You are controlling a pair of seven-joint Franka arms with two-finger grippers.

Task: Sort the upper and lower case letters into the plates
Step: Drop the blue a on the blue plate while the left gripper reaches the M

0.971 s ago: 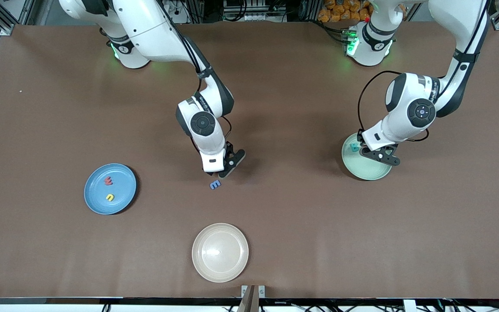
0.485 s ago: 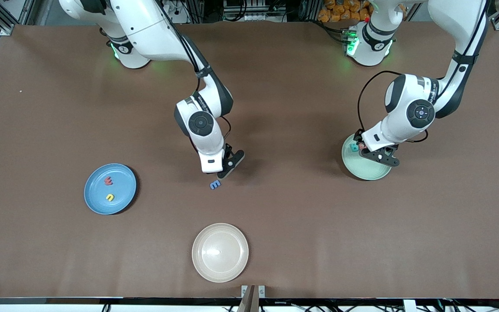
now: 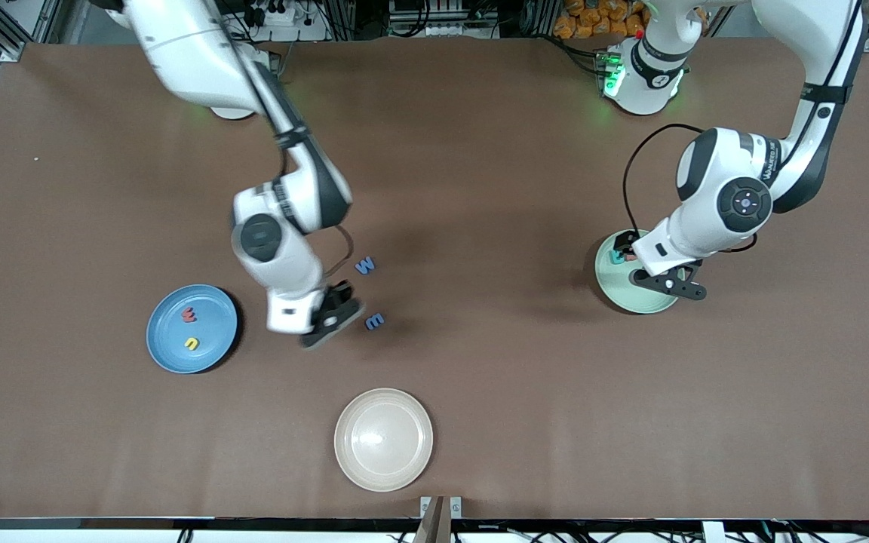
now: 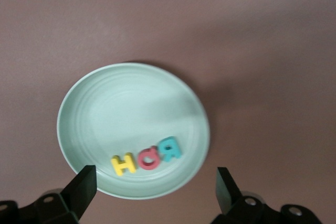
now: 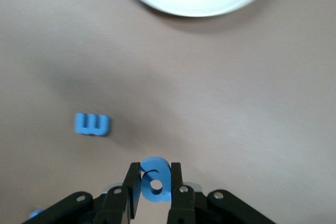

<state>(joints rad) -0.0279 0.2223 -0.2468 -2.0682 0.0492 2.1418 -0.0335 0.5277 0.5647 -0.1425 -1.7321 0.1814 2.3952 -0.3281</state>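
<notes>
Swinging toward the blue plate (image 3: 170, 343) since a second ago, the right gripper (image 3: 333, 320) now hangs over bare table between that plate and the blue "m", its fingers (image 5: 132, 188) clamped on a blue letter (image 5: 155, 179); that move has uncovered a blue "w" (image 3: 364, 266).

Over the mint plate (image 3: 634, 302), the left gripper (image 3: 668, 283) has spread its jaws wide and holds nothing.

Three plates sit on the brown table (image 3: 480, 151): the blue one toward the right arm's end, the mint one toward the left arm's end, and a cream plate (image 3: 383, 439) nearest the front camera.

Eight letters are visible. Three lie in the mint plate: a yellow "H" (image 4: 124, 163), a red ring-shaped letter (image 4: 148, 159) and a teal "R" (image 4: 170, 149), side by side near its rim. Two lie in the blue plate: one red (image 3: 190, 314), one yellow (image 3: 191, 343). Two blue ones lie on the table, the "w" and, nearer the front camera, the "m" (image 3: 375, 321). One is in the right gripper.
</notes>
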